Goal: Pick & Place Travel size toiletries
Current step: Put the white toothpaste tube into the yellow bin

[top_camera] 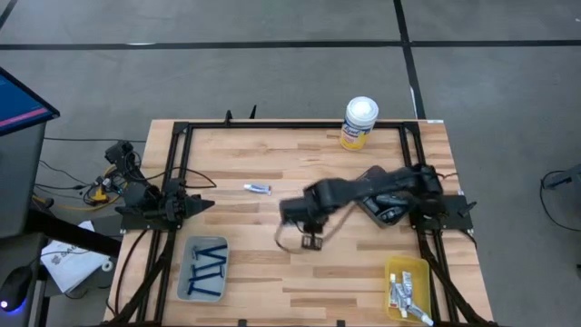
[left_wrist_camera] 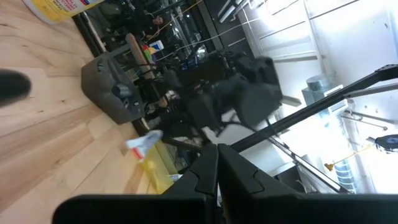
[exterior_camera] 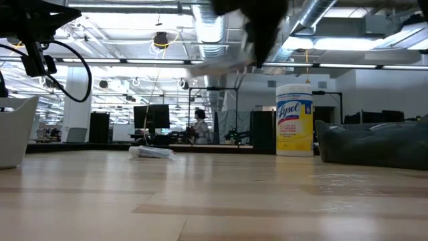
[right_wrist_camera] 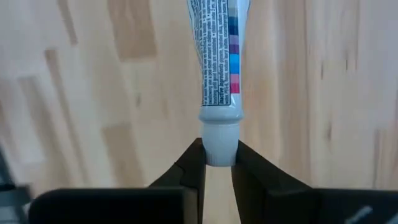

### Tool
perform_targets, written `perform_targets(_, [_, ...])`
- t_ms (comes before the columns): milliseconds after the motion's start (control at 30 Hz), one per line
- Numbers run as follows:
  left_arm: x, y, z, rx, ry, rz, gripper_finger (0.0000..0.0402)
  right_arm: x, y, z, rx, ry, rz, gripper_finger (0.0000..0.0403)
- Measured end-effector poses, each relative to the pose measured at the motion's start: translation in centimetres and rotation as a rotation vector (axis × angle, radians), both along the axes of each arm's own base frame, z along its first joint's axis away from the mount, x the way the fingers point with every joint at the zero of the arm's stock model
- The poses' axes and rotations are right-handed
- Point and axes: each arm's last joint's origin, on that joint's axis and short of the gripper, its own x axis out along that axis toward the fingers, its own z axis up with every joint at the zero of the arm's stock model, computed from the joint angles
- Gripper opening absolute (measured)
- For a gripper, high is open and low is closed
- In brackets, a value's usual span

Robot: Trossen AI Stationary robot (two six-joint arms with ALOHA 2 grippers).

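Right gripper (right_wrist_camera: 217, 163) clamps tube (right_wrist_camera: 217, 56); canister (exterior_camera: 294, 119) reads "Lysol".

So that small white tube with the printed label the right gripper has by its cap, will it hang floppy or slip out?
The small white tube is pinched only at its rounded cap by the right gripper, so it could pivot or slip. Its thin, flattening body looks soft, likely to sag a little. It seems light, so the hold probably suffices. The left gripper waits shut at the table's left edge.
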Motion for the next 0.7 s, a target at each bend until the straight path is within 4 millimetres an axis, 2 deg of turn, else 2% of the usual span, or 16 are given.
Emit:
perform_targets(133, [0.0,0.0,0.0,-0.001,-0.001,0.0,0.0001,-3.1,3.9,1.6,-0.015,0.073,-0.149,0.0044])
perform_targets(267, [0.0,0.0,0.0,-0.003,-0.003,0.0,0.0001,-6.8,8.2,2.7,-0.042,0.163,-0.374,0.0044])
perform_targets(433, [0.0,0.0,0.1,-0.006,-0.005,0.0,0.0001,-10.7,13.2,3.1,0.013,0.203,-0.605,0.0044])
perform_targets(700, [0.0,0.0,0.1,-0.007,-0.006,0.0,0.0001,-16.9,19.6,2.4,0.04,0.385,-0.784,0.0046])
